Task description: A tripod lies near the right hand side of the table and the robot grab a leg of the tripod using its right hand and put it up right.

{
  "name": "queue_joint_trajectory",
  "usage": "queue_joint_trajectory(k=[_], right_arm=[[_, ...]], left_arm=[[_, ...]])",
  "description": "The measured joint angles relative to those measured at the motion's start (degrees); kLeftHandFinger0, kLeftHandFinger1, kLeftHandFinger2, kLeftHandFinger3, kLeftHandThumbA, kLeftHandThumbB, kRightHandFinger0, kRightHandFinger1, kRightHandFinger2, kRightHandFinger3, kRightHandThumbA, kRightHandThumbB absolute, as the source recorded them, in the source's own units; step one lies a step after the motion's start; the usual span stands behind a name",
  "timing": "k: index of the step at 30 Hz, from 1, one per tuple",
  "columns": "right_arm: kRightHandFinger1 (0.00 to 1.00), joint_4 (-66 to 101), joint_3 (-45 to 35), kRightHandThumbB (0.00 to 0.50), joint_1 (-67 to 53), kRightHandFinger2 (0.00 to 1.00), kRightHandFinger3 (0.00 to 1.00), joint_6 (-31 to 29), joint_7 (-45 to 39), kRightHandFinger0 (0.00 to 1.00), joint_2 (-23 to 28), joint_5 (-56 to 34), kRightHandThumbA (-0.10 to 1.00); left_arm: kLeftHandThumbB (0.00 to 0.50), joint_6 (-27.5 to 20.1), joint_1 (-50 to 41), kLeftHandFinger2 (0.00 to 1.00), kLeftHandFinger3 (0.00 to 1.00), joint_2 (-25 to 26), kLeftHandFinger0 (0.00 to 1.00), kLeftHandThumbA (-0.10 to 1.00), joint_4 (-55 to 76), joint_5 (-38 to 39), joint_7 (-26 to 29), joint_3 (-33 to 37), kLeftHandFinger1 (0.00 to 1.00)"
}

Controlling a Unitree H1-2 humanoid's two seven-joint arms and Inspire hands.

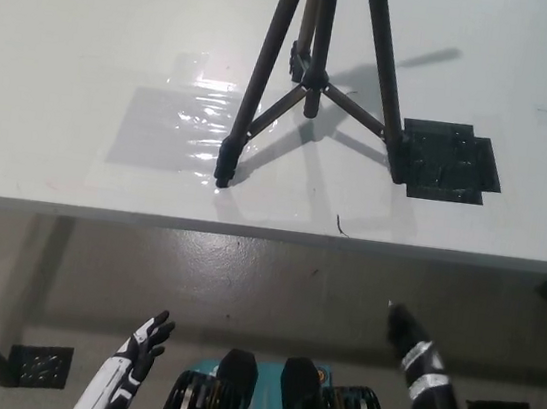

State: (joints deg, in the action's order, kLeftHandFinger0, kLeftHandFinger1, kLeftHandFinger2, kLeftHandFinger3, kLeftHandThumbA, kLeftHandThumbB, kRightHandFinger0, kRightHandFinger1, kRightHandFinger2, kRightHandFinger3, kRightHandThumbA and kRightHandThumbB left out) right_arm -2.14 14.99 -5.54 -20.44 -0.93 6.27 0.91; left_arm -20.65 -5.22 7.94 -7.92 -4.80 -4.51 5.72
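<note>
A black tripod (310, 78) is standing upright on the white table (74, 37), its legs splayed and its feet resting on the tabletop, one foot beside a patch of clear tape (178, 126) and another at the edge of a dark mat (450, 162). The robot's black right hand (414, 359) is hanging low in front of the table edge, well apart from the tripod and holding nothing; whether its fingers are spread or closed cannot be told from this angle. The white left hand (138, 353) is resting at the lower left, fingers apart and empty. The tripod is looking light and stiff, with thin, smooth metal legs that would likely slip in a loose grasp. Judging from its build, the firmest hold would be around the middle of the near right leg, above the brace, where a wrap of the fingers could steady it without tipping the stand. The task appears essentially done.
</note>
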Motion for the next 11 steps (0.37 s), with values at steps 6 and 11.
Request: queue_joint_trajectory(k=[6, 11], right_arm=[[1.00, -6.3, -0.8, 0.471, 2.4, 1.00, 1.00, -1.0, -1.4, 1.00, 1.6, 0.1, 1.00], [1.00, -6.9, -1.2, 0.474, 2.4, 1.00, 1.00, -1.2, -2.4, 1.00, 1.5, -0.3, 1.00]], left_arm=[[0.463, -0.4, 0.4, 1.00, 1.00, -0.4, 1.00, 1.00, -0.1, 0.6, -0.4, 0.0, 1.00], [0.440, -0.4, 0.2, 1.00, 1.00, -0.6, 1.00, 1.00, -0.1, 1.1, -0.4, 0.0, 1.00]])
